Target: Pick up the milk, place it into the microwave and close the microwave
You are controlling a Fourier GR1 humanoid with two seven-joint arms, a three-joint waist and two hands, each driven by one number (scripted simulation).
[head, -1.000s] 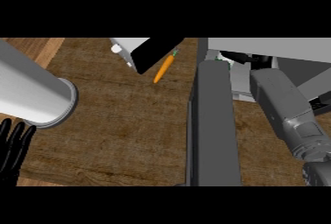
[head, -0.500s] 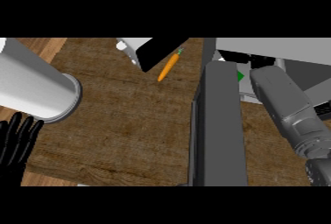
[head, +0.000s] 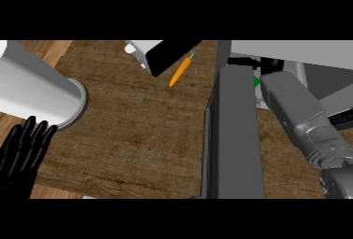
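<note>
Milk cannot be identified with certainty: only a small green and white fragment [head: 258, 88] shows in the gap between the microwave door [head: 234, 140] and the right forearm [head: 298, 112], well to the right of the left hand's fingers [head: 31, 140] and higher in the view. The right forearm runs up towards the microwave body [head: 289, 49], and the right hand [head: 243, 60] is seen only as a dark patch at the door's top end; whether it grips anything cannot be told. The door stands open, seen edge-on as a dark grey slab across the wooden counter [head: 138, 140]. The left hand [head: 24, 151] rests at the lower left edge, its fingers straight, pointing up, close together and holding nothing, just below the end of a white cylinder standing on the counter. A carrot [head: 180, 70] lies on the counter up and to the right of those fingertips, well apart from them, beside a black and white object [head: 162, 53] near the top edge.
</note>
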